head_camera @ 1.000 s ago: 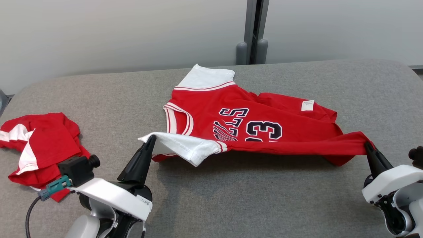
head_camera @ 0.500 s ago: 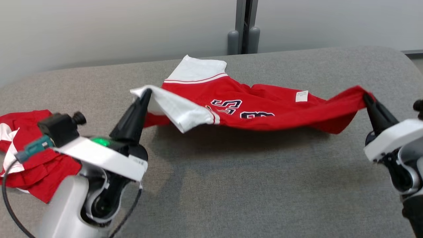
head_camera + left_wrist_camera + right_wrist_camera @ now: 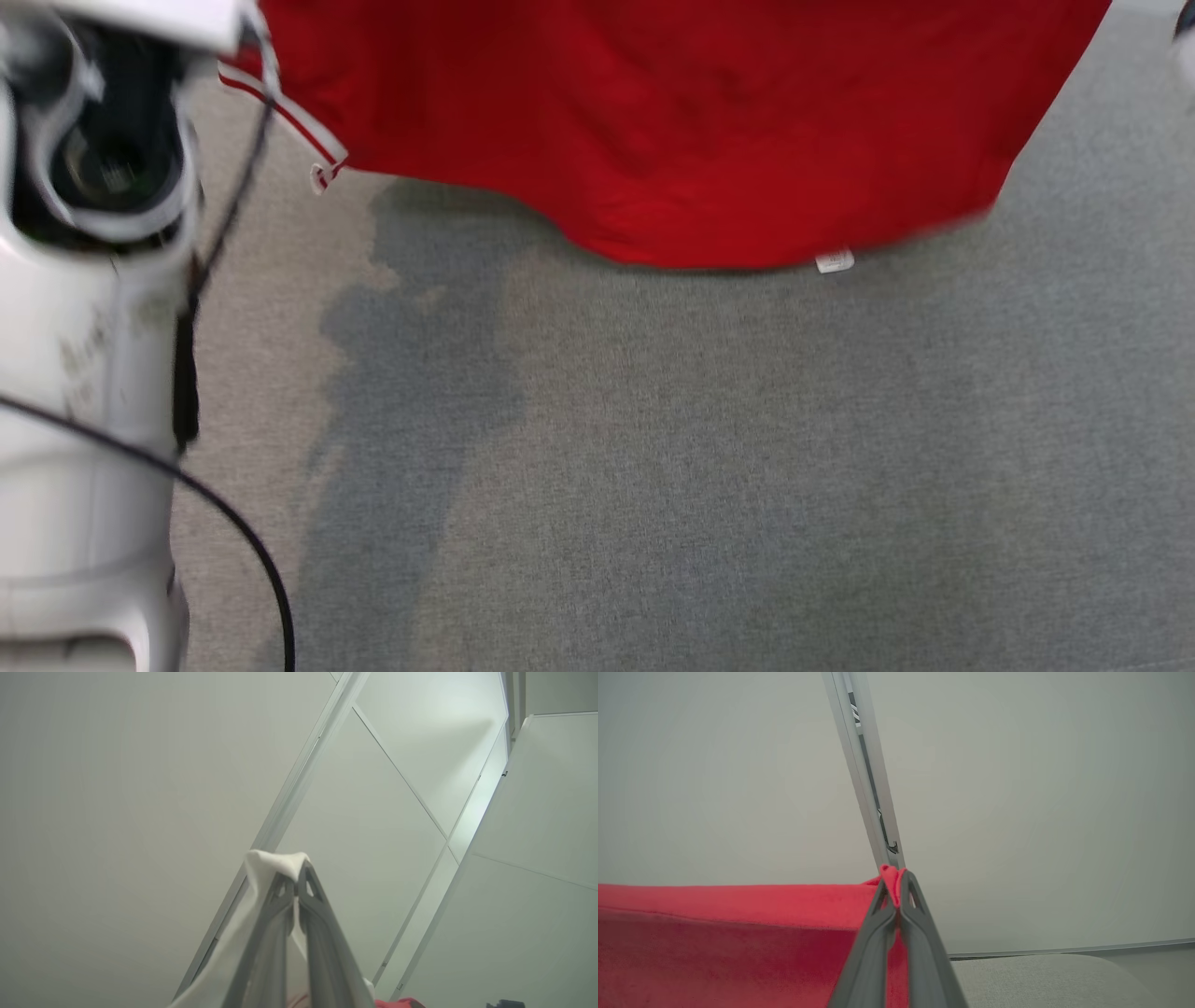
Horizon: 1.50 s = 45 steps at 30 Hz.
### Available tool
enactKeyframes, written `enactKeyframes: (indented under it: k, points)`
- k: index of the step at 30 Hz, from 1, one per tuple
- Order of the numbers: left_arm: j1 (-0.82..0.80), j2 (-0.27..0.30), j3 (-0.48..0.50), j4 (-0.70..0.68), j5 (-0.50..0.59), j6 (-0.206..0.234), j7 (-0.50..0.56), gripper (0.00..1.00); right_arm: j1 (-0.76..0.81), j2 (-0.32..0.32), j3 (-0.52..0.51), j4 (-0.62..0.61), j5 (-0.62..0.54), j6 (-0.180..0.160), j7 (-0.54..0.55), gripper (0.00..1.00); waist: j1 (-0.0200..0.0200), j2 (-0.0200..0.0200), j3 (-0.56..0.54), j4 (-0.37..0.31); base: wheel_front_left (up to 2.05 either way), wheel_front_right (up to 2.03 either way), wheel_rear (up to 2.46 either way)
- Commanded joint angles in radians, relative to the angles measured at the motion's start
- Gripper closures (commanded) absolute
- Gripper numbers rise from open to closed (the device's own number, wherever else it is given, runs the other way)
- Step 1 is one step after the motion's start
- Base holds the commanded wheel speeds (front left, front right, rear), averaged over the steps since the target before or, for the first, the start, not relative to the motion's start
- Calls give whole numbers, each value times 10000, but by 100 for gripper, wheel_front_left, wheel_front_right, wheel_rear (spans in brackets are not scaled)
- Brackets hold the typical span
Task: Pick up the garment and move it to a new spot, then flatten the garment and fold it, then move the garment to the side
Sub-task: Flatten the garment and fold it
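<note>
The garment (image 3: 691, 121), a red jersey with white sleeves and striped trim, hangs in the air across the top of the head view, its lower edge and a small white tag (image 3: 834, 262) just above the grey table (image 3: 709, 467). In the left wrist view my left gripper (image 3: 294, 884) is shut on a white sleeve corner (image 3: 275, 861), pointing up at the wall. In the right wrist view my right gripper (image 3: 895, 884) is shut on a pinch of the red hem (image 3: 891, 873), with the red cloth (image 3: 728, 942) stretching away to its left. My left arm's white body (image 3: 84, 308) stands at the left of the head view.
A black cable (image 3: 233, 523) loops off the left arm over the table. The jersey's shadow (image 3: 420, 373) falls on the grey cloth surface below it. White wall panels (image 3: 397, 812) with a metal joint (image 3: 864, 774) stand behind the table.
Both grippers have lifted the jersey off the table, so it now hangs stretched between them. The head camera has tilted down and closer; the other red garment at the left has left the view.
</note>
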Motion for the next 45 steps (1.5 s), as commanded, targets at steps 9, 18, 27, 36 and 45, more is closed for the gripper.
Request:
enactKeyframes:
  k: [9, 18, 27, 36, 45]
  points:
    - [-4792, -278, 144, 3020, 295, 504, 107, 100, -4460, 1033, -1197, 2381, 76, 1, 727, 100, 0, 0, 2438, -187, 0, 0, 0]
    - [-8160, -862, 583, 5647, 610, -57, -2351, 100, -7919, 1698, -2316, 4383, -749, 1, -2620, 100, 0, 0, 3346, -93, 0, 0, 0]
    - [-8401, -1171, 224, 7077, 897, -1051, -3537, 100, -7587, 1973, -1795, 5460, -234, 1, -4371, 100, 0, 0, 3722, 40, 0, 0, 0]
    - [-7121, -1311, -887, 8479, 1184, -1504, -3686, 100, -5816, 1828, -798, 6073, 752, 1, -4612, 100, 0, 0, 4459, 512, 0, 0, 0]
    - [-5215, -1336, -1569, 9110, 1187, -1618, -3746, 100, -3630, 1452, -107, 5948, 2029, 1, -4708, 100, 0, 0, 3987, 852, 0, 0, 0]
